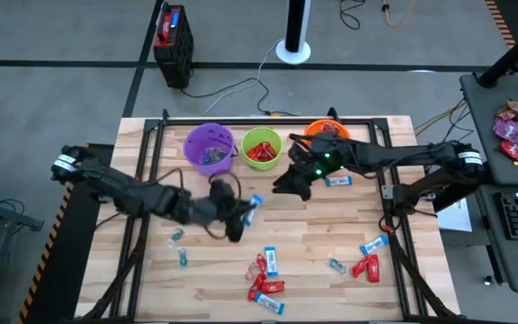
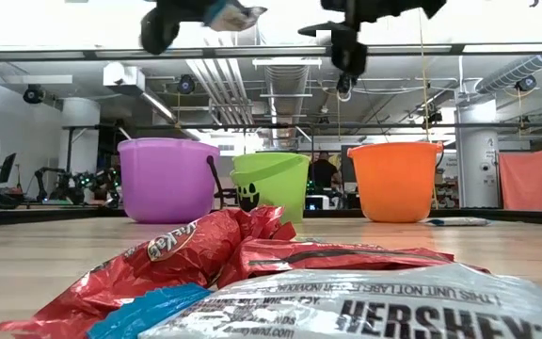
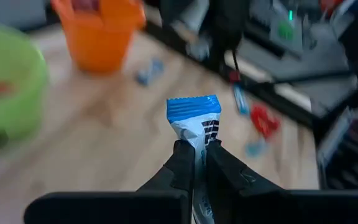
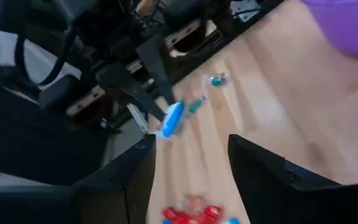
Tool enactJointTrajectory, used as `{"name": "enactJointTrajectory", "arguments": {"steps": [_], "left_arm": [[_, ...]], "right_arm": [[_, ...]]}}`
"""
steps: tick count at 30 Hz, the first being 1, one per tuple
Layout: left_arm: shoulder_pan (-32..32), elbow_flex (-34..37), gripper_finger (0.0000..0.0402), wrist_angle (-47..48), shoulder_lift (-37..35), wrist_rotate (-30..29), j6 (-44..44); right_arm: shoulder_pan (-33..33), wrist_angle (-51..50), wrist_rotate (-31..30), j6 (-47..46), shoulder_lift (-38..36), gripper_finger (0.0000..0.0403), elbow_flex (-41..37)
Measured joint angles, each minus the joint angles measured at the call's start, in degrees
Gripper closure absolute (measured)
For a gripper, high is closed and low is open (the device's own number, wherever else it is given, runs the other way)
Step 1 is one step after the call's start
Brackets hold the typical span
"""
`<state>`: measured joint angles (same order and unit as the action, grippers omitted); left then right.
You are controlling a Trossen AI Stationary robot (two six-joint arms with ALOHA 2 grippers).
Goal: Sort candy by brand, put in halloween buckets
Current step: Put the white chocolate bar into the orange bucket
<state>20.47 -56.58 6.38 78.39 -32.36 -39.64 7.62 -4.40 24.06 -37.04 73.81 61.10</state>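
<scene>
The blue-and-white candy bar (image 3: 194, 124) is up in the air over the middle of the table, pinched tight around its middle in the left gripper (image 3: 196, 157), with its blue top sticking up past the fingertips. The next job, I think, is to pass it to the right gripper, so the arm should keep its squeeze and move smoothly, because it could slip. Behind it stand the purple bucket (image 1: 209, 147), the green bucket (image 1: 261, 148) with red pieces inside, and the orange bucket (image 1: 325, 131). I cannot tell which one takes the blue bars. Let go only when the right gripper has hold of the bar. The right gripper (image 1: 293, 184) hovers just in front of the green and orange pails with its fingers spread and nothing in them, so bring the bar to it. More candy (image 1: 266, 277) waits on the wooden table (image 1: 331, 225) near the front edge
</scene>
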Motion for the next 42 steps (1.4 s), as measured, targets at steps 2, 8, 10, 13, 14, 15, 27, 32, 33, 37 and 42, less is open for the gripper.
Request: {"name": "enactJointTrajectory", "arguments": {"steps": [2, 8, 10, 13, 14, 15, 27, 32, 33, 37, 42], "left_arm": [[-2.25, 0.00, 0.0397, -3.12, -0.50, -0.01, 4.37], [-4.73, -1.38, 0.0397, -4.54, 0.16, 0.28, 10.67], [-4.75, -2.34, 0.0397, -4.48, 0.73, 0.14, 12.35], [-4.85, -3.55, 0.0397, -4.07, 1.34, -0.80, 13.80], [-4.88, -3.91, 0.0397, -3.93, 1.60, -0.76, 14.14], [-4.96, -4.25, 0.0397, -3.31, 1.74, -0.79, 14.31], [-5.01, -5.46, 0.0321, -0.34, 1.94, -4.42, 12.55], [-4.90, -5.47, 0.0277, 3.25, 1.30, -3.66, 12.16], [-4.92, -5.47, 0.0270, 4.46, 0.85, -2.12, 12.07], [-4.94, -5.96, 0.0257, 15.09, -1.10, 3.99, 4.54], [-5.01, -8.78, 0.0255, 41.98, -2.37, 12.43, -11.49]], "right_arm": [[0.00, 0.22, 0.38, -2.77, 2.33, 0.0211, 2.11], [0.00, -3.58, 0.51, -3.01, 6.81, 0.0211, 8.18], [0.03, -4.99, 0.40, -2.80, 7.80, 0.0211, 9.38], [0.02, -5.12, 0.54, -2.04, 9.03, 0.0214, 10.46], [0.00, -5.22, 0.52, -1.82, 9.39, 0.0218, 10.81], [0.00, -5.26, 0.47, -1.32, 9.71, 0.0225, 11.25], [0.20, -6.28, -1.63, 3.46, 10.65, 0.0378, 14.32], [2.33, -14.99, -5.02, 6.89, 10.32, 0.0381, 17.29], [3.13, -18.87, -6.43, 8.34, 10.32, 0.0382, 18.47], [7.31, -42.20, -19.49, 15.56, 10.81, 0.0383, 25.68], [14.66, -65.02, -40.17, 17.32, 13.85, 0.0378, 30.58]]}}
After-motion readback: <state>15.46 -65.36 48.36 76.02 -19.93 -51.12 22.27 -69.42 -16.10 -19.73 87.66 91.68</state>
